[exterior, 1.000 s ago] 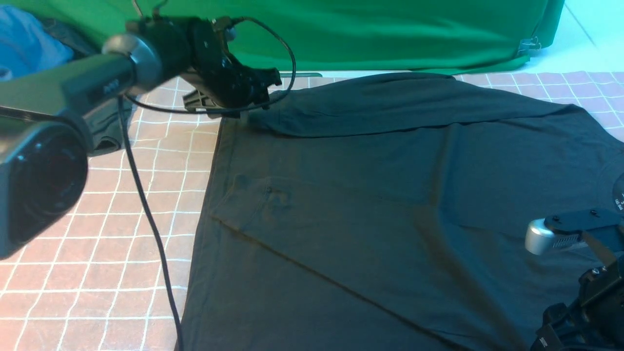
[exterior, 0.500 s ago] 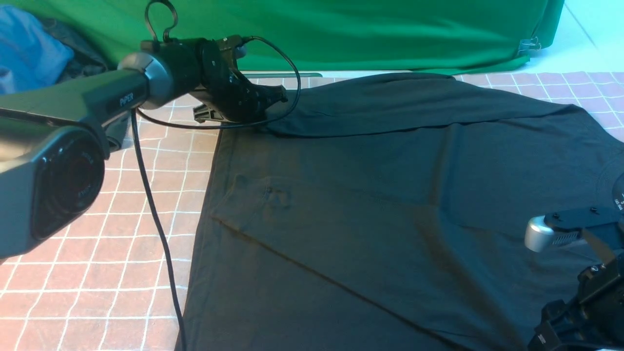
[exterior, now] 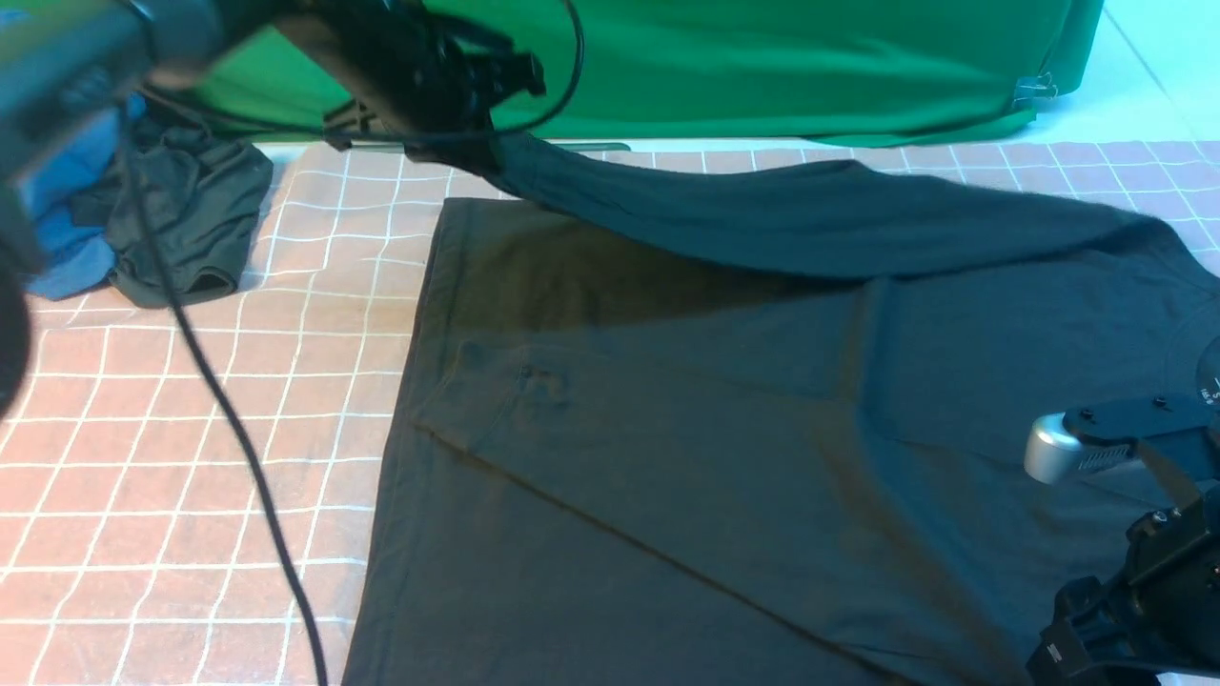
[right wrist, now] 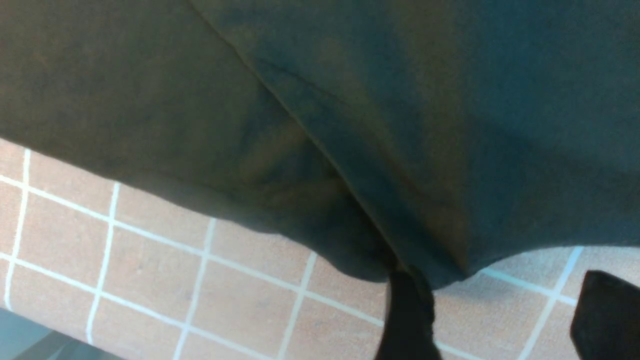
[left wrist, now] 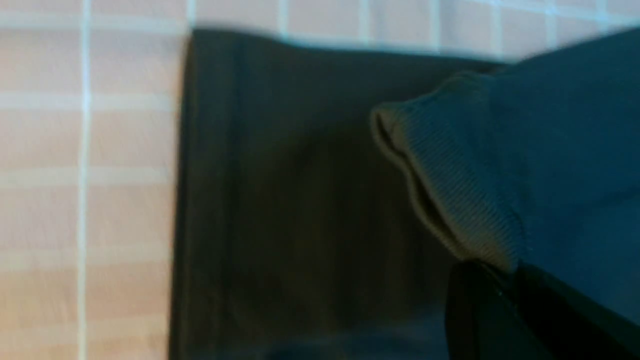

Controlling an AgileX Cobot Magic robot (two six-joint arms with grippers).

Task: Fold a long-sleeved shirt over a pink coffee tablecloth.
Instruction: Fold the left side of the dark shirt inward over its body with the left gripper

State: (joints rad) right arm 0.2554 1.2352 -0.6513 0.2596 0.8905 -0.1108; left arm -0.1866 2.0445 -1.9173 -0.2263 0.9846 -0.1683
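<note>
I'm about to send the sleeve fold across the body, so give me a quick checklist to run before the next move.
1. The left gripper is shut on the cuff: ok.
2. The sleeve is raised off the shirt: ok, near the cuff.
3. The shirt lies flat on the tablecloth: ok, some creases.
4. The right gripper is open, holding nothing: ok, fingers apart at the shirt's edge.
5. The cable is clear of the sleeve: cannot tell.

Bright green fabric [exterior: 762, 67] hung across the rear, lower hem bunched, metal clip [exterior: 1034, 90] at its right corner. Pale bluish-white surface [exterior: 1158, 86] beyond to the right (floor or wall, cannot tell). Cool, even lighting.
</note>
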